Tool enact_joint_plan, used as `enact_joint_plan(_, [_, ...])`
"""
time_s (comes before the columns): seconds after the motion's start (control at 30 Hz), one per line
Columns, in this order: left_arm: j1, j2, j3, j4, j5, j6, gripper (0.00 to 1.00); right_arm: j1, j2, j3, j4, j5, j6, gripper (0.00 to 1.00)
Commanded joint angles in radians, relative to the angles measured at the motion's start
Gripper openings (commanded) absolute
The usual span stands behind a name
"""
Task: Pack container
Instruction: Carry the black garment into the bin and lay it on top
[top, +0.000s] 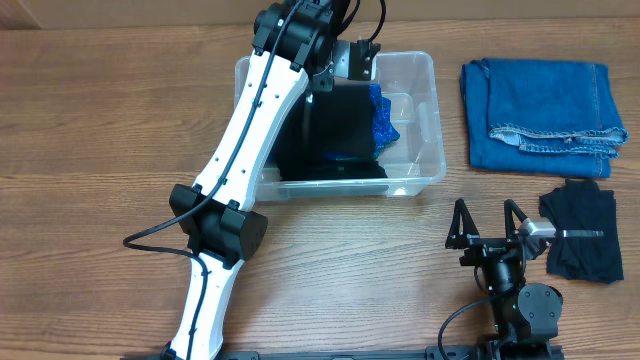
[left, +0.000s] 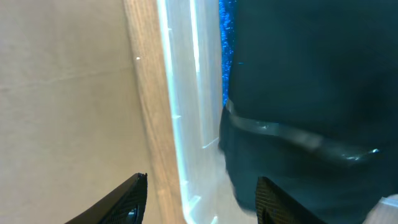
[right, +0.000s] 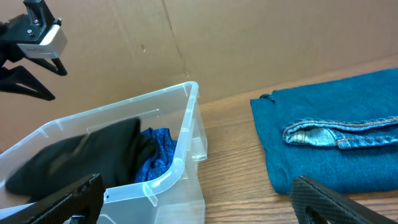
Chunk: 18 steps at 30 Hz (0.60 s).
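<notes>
- Underneath everything, a wood-grain bench (top: 100, 120).
- Across its left half, the white left arm (top: 245, 130), reaching from 7 o'clock up toward 12 and covering the left end of the container in the overhead view.
- At 12 o'clock of the bench's middle, the container (top: 425, 110): clear, mouth up, long axis from 9 to 3 o'clock, flat on the bench.
- At 3 o'clock of the container, apart from it, folded jeans (top: 540, 110), hem seam on the 6 o'clock side.
- Inside the container, a black garment (top: 335, 135) filling the left and middle part.
- At 6 o'clock of the jeans, a small black cloth (top: 585, 235) flat on the bench.
- At 3 o'clock of the black garment and against it, a bright blue cloth (top: 383, 115); bare plastic floor beyond that.
- At 9 o'clock of the small black cloth, just beside it, the right end effector (top: 485, 212): spread wide, nothing between the fingers, pointing to 12 o'clock; contact with the cloth impossible to tell.
- At the container's 12 o'clock wall, the left end effector (left: 202, 202): spread wide and empty, straddling that wall, one finger (left: 134, 199) outside, the other over the black garment.
</notes>
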Motion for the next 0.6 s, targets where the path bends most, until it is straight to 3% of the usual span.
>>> enact_joint_plan(0.0, [-0.021, -0.032, -0.011, -0.074, 0.039, -0.094, 0.55, -0.003, -0.01, -0.01, 0.007, 0.012, -0.006, 1.0])
enact_joint_plan(0.2, [-0.065, -0.042, -0.008, -0.069, 0.013, -0.403, 0.55, -0.003, -0.01, -0.01, 0.007, 0.012, -0.006, 1.0])
enact_joint_plan(0.3, [-0.036, -0.063, 0.01, -0.054, -0.026, -0.556, 0.65, -0.003, -0.01, -0.01, 0.007, 0.012, -0.006, 1.0])
enact_joint_plan(0.4, [0.038, -0.1, 0.032, -0.053, -0.014, -0.709, 0.82, -0.003, -0.01, -0.01, 0.007, 0.012, -0.006, 1.0])
enact_joint_plan(0.5, [0.185, -0.154, 0.032, -0.054, 0.172, -0.842, 1.0, -0.003, -0.01, -0.01, 0.007, 0.012, -0.006, 1.0])
enact_joint_plan(0.57, [0.295, -0.166, 0.032, -0.056, 0.32, -0.933, 1.0, -0.003, -0.01, -0.01, 0.007, 0.012, -0.006, 1.0])
